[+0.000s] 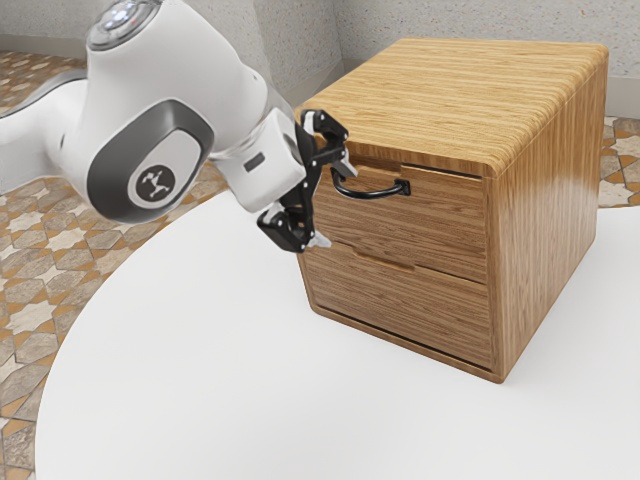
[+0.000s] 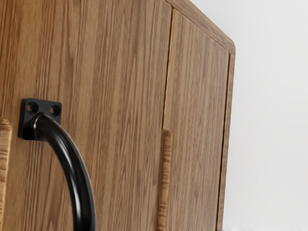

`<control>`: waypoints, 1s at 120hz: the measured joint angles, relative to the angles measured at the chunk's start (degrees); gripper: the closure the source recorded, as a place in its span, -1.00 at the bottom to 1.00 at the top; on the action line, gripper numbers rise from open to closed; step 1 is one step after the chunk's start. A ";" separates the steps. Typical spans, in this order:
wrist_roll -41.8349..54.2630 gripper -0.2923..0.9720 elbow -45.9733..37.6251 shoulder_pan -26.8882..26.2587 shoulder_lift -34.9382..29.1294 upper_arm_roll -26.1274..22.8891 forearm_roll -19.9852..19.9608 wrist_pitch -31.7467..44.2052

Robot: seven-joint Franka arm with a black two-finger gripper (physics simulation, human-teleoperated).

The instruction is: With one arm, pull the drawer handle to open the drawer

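Handle [image 1: 375, 188] [image 2: 67, 159]: black, bowed, fixed to the upper drawer [image 1: 420, 225] of the wooden cabinet [image 1: 470, 100]. The cabinet stands on the white table [image 1: 250, 380]. Gripper [image 1: 325, 200]: fingers spread wide, one above the other, at the handle's end toward the exterior view's left. It is not clamped on the handle.

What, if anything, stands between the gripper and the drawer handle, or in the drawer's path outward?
Nothing visible does. The open gripper sits at the black handle, at its end on the exterior view's left. Only the arm itself is in front of the top drawer.
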 joint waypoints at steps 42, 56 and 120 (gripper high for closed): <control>0.40 -0.54 0.80 0.60 2.58 0.11 -0.73 0.02; 0.47 -0.54 1.60 0.56 3.36 0.13 -1.06 0.02; 0.50 -0.54 3.26 1.41 5.44 0.10 -1.89 0.10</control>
